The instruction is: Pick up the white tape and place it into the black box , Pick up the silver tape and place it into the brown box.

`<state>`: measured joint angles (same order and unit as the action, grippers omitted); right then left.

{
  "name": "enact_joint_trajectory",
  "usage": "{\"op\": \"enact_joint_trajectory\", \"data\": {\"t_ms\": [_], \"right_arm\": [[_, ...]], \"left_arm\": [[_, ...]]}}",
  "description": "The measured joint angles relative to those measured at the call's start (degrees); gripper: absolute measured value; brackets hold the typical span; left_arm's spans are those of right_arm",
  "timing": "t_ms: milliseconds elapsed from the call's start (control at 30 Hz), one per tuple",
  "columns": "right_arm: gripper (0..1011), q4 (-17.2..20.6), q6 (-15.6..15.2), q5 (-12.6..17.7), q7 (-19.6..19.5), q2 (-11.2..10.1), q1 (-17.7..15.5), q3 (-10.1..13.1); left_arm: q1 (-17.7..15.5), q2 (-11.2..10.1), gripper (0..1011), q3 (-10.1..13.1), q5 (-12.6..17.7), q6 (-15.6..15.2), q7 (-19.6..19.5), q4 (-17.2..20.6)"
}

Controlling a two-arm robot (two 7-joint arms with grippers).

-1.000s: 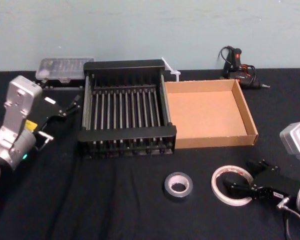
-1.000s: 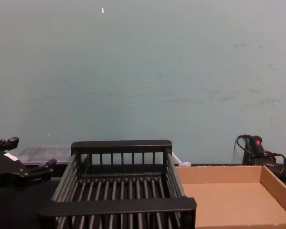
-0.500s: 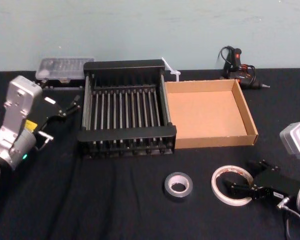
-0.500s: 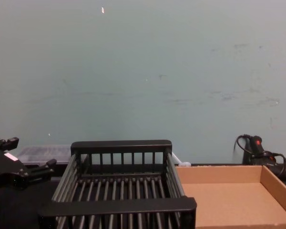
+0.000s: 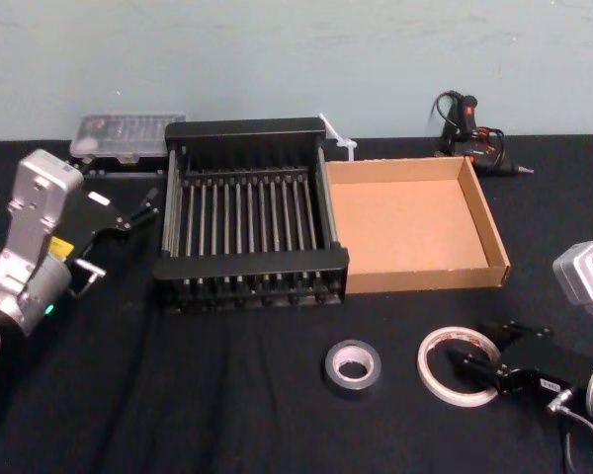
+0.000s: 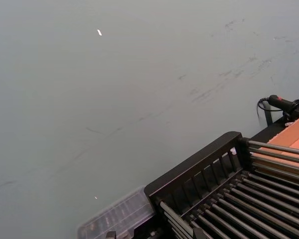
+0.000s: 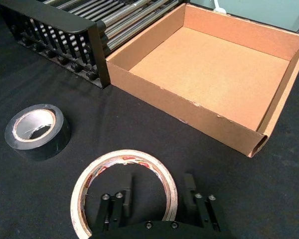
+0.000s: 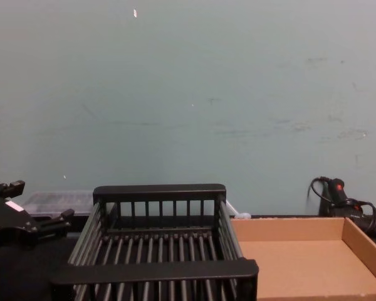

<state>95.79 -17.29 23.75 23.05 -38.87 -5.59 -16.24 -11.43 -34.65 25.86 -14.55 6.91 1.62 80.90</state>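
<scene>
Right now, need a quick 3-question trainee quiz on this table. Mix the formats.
1. True or false: the white tape lies to the right of the silver tape.
2. The right claw has its open fingers astride the rim of: A) silver tape B) white tape.
3. Fill in: the left claw hangs beside the ____ box.

Key: 1 true; 2 B; 3 black, i.e. the black box.

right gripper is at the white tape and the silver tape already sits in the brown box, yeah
No: the silver tape lies on the table in front of the black box, not in the brown box, as the head view shows. The right gripper is at the white tape. The left gripper idles beside the black box.
</scene>
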Motion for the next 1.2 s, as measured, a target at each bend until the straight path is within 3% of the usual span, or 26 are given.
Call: {"op": "enact_joint_trajectory", "data": {"t_ms": [300,433,600,1200], "right_arm": [[386,0.0,0.0,0.0,0.0,0.0,0.0,0.0],[218,0.0,0.0,0.0,0.0,0.0,0.0,0.0],[95,0.0,0.0,0.0,0.0,0.0,0.0,0.0],[86,0.0,0.0,0.0,0.0,0.0,0.0,0.0]], "left_arm": [[0.0,0.0,1001,0.0,0.0,0.0,0.0,0.0],[0.0,0.0,1001,0.0,0.0,0.0,0.0,0.0],[0.0,0.0,1001,0.0,0.0,0.0,0.0,0.0],[0.0,0.0,1001,0.0,0.0,0.0,0.0,0.0]]}}
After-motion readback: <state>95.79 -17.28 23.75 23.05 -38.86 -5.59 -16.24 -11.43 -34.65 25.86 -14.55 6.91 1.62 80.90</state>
